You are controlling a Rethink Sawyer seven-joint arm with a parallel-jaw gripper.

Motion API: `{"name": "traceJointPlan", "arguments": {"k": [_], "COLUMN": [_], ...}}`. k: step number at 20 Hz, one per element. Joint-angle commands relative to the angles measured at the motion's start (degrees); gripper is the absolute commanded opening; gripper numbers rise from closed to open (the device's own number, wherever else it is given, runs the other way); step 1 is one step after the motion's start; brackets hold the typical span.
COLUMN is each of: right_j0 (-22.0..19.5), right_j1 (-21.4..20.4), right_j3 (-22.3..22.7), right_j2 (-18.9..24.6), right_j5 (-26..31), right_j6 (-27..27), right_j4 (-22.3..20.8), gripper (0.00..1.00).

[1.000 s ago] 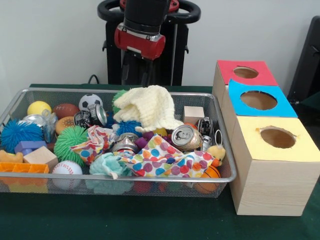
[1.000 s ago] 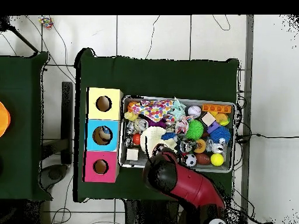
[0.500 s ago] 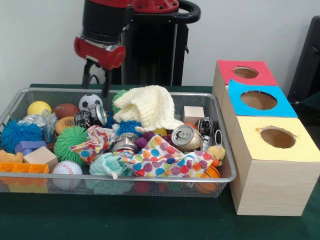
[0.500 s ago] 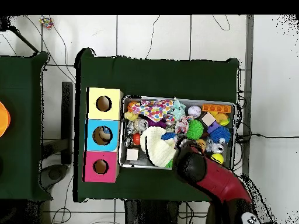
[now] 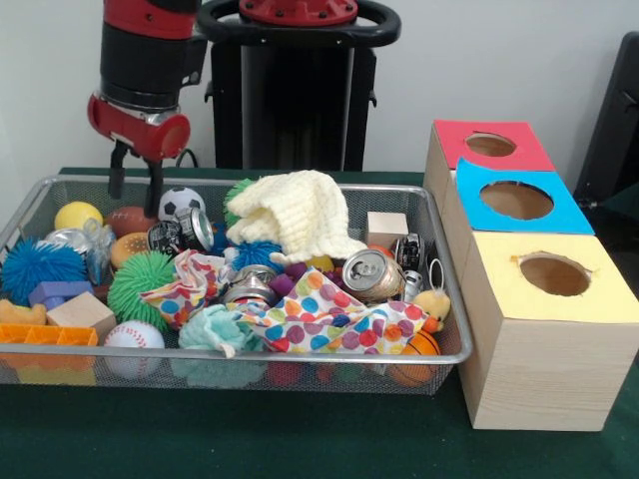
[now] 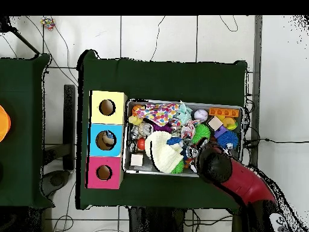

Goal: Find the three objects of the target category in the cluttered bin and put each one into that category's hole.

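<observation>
Now Above the Bin's Far Left Corner

Hanging over the far left part of the wire bin (image 5: 439, 299): the gripper (image 5: 136, 183), jaws spread apart and holding nothing, tips just above a brown football (image 5: 132, 219) and beside a small soccer ball (image 5: 180, 202). Close by in the same corner, a yellow ball (image 5: 78, 215). Elsewhere in the clutter, a baseball (image 5: 133, 336) near the front, a crushed can (image 5: 371, 274) toward the right, a cream knitted cloth (image 5: 300, 215) heaped in the middle, a spotted cloth (image 5: 319, 319) in front. Right of the bin, touching in a row, three boxes with round holes: red box (image 5: 489, 145), blue box (image 5: 519, 200), yellow box (image 5: 549, 279). Seen from overhead, red arm (image 6: 232, 178) covering that corner of the bin.
</observation>
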Motion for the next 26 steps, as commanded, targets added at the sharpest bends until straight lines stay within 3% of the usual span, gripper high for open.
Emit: {"name": "traceJointPlan", "arguments": {"k": [1, 8, 26], "right_j0": [-1.5, -2.3, -1.5], "right_j1": [3.2, 5.1, 7.0], "right_j3": [-4.3, -4.3, -11.3], "right_j2": [7.6, 8.5, 6.7], "right_j5": [3.0, 1.1, 2.0], "right_j6": [-0.1, 1.5, 1.2], "right_j4": [-4.0, -5.4, -9.2], "gripper": [1.0, 1.0, 1.0]}}
